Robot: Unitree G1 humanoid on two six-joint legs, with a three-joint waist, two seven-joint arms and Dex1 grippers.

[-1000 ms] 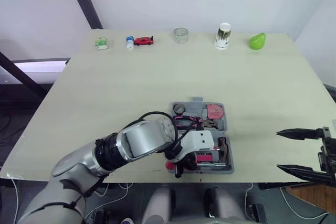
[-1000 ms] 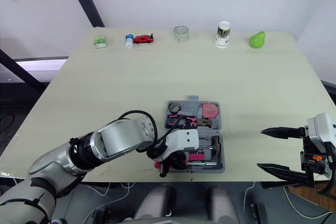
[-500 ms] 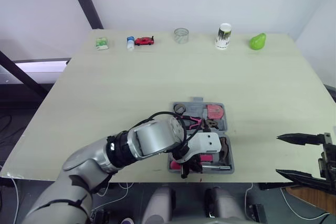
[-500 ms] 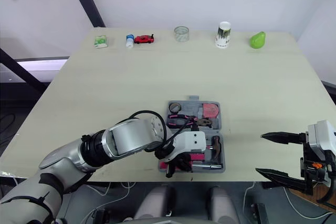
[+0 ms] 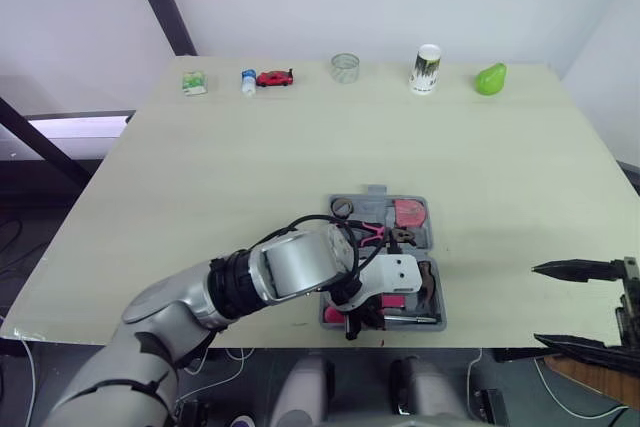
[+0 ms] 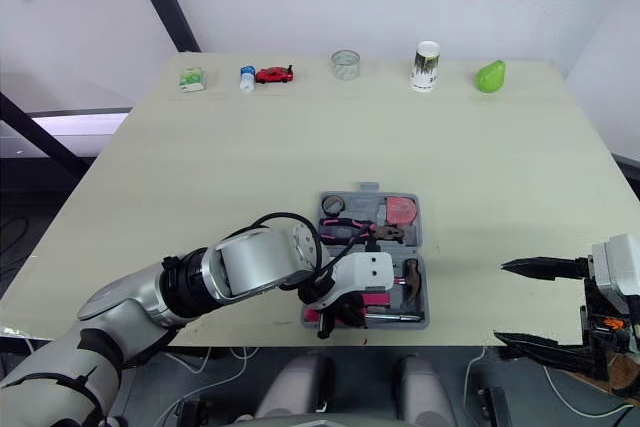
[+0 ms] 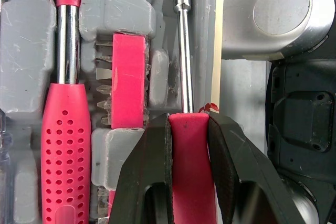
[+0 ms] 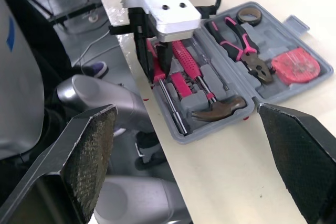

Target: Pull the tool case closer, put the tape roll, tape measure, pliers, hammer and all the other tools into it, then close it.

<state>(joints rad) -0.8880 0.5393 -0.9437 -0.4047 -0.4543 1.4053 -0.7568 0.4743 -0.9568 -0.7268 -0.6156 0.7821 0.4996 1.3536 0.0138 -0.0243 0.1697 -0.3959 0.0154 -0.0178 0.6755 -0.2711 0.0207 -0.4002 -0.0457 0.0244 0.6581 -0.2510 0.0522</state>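
- The table carries the work at the middle of its near edge. Its far edge holds small items that play no part here.
- The tool case lies open at the near edge, lid half away from us. We judge it a light, stiff plastic shell, best closed by lifting the far rim of the lid. It has not moved over the last second.
- The right gripper hangs off the near right corner with its fingers spread wide and empty. It has drawn back slightly toward us since a second ago.
- The left gripper is over the near half of the case, its fingers clamped on a red handle. A second ago it stood at the case's near left corner, and it has since moved only slightly.
- The hammer, pliers, tape measure and tape roll already sit in their recesses.
- The slim screwdriver lies along the near rim slot. It is rigid and light with a smooth steel shaft, so we think the handle is the right hold.
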